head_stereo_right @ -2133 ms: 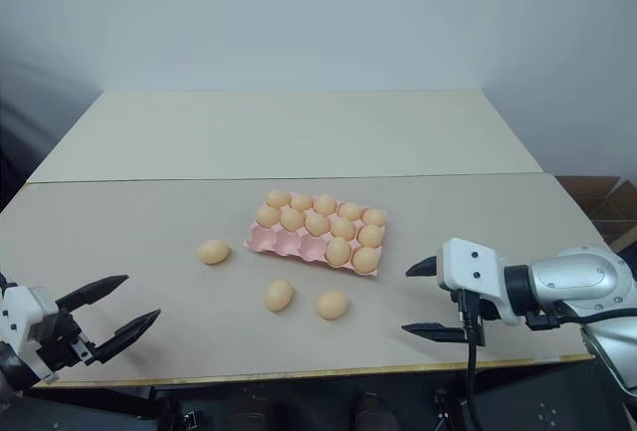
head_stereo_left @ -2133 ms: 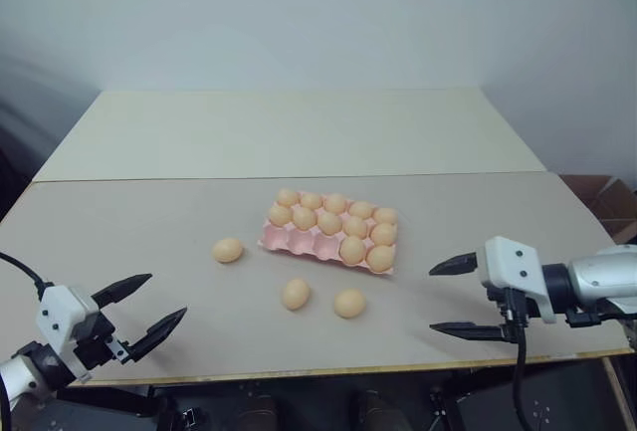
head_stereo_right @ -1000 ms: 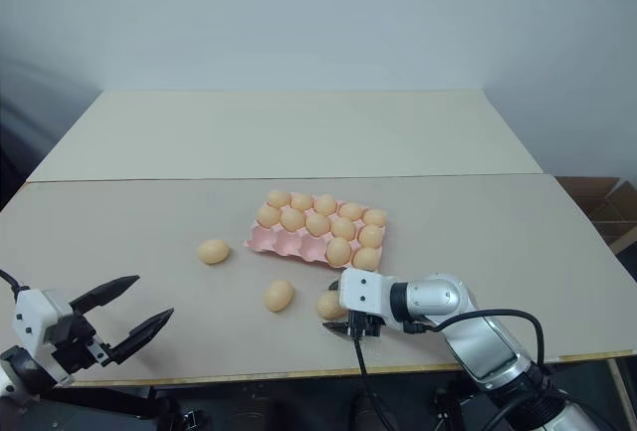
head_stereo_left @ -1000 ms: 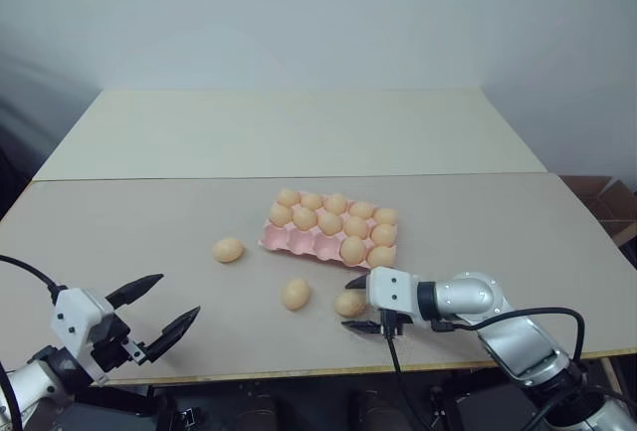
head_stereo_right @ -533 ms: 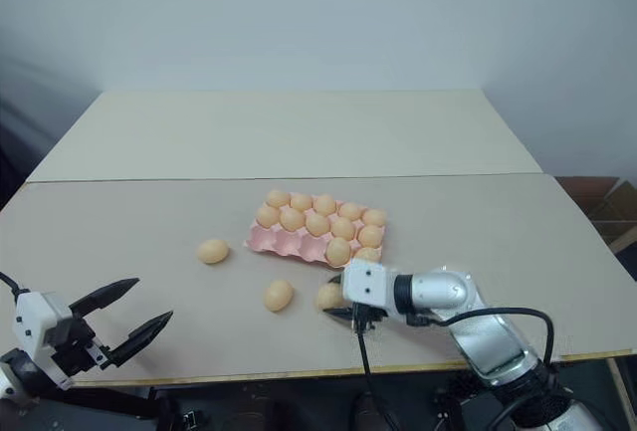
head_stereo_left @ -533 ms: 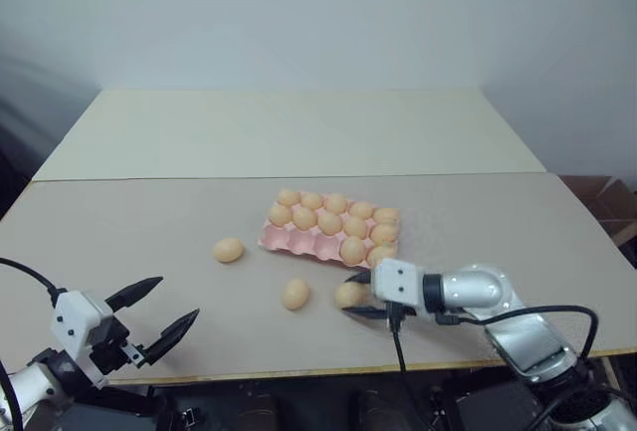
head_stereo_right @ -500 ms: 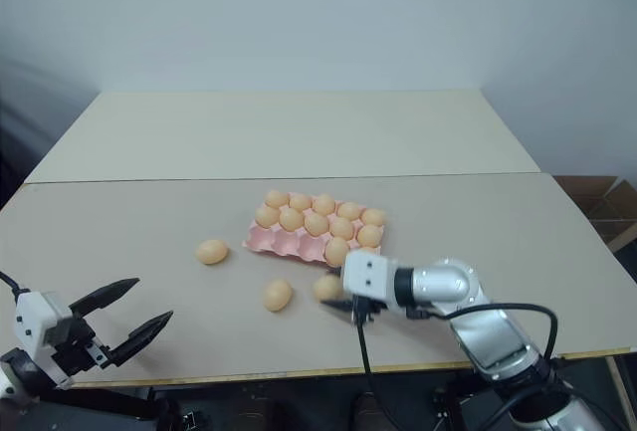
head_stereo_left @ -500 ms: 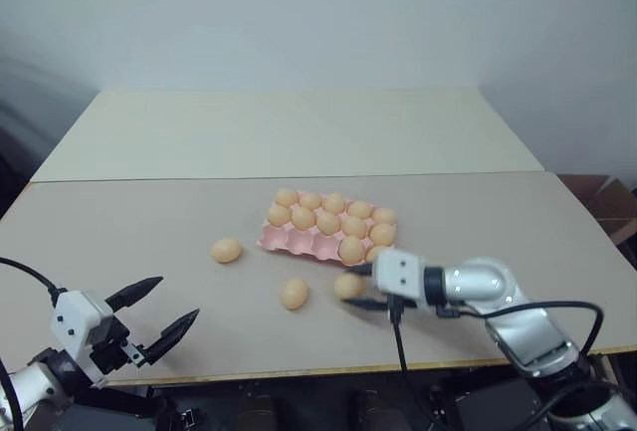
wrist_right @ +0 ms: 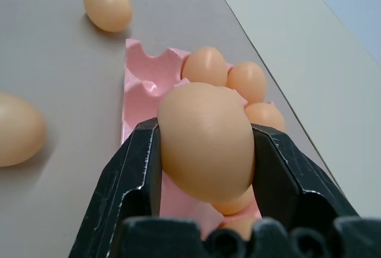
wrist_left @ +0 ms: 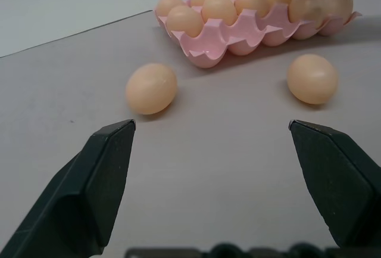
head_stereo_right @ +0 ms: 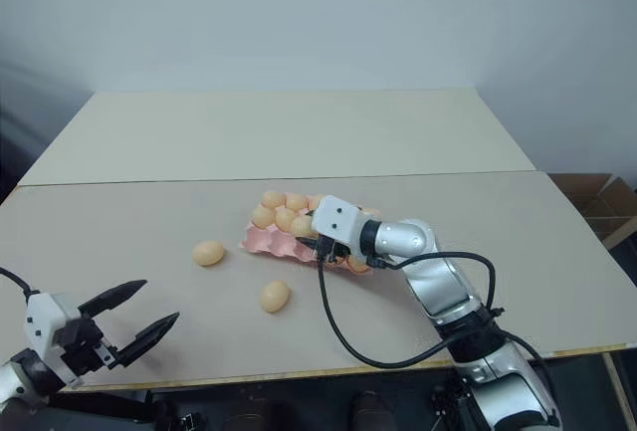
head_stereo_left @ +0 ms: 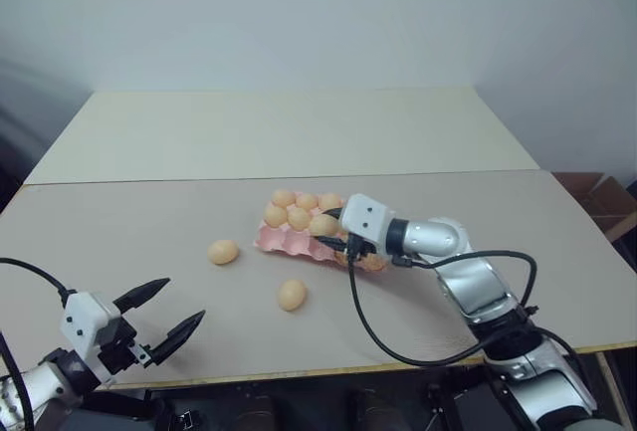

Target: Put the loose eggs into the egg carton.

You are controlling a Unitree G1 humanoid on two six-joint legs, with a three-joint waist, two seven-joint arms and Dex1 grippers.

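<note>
The pink egg carton (head_stereo_left: 287,243) lies mid-table, its back rows full of eggs and its near row partly bare. My right gripper (head_stereo_left: 329,230) hovers over the carton's near row, shut on one loose egg (wrist_right: 205,142), which bulges out between the two black fingers (wrist_right: 136,177). Two more loose eggs rest on the table: one (head_stereo_left: 223,251) left of the carton, another (head_stereo_left: 292,295) in front of it. My left gripper (head_stereo_left: 164,312) hangs open at the table's near left corner, well short of both eggs, nothing between its fingers.
A second, paler table (head_stereo_left: 289,127) adjoins the far side. A cardboard box (head_stereo_left: 602,197) sits beyond the right edge. The right arm's black cable (head_stereo_left: 373,336) loops over the table in front of the carton.
My right gripper closed on the egg in front of the carton, lifted it off the table and carried it up and left over the carton's near row. The left arm drifted slightly right.
</note>
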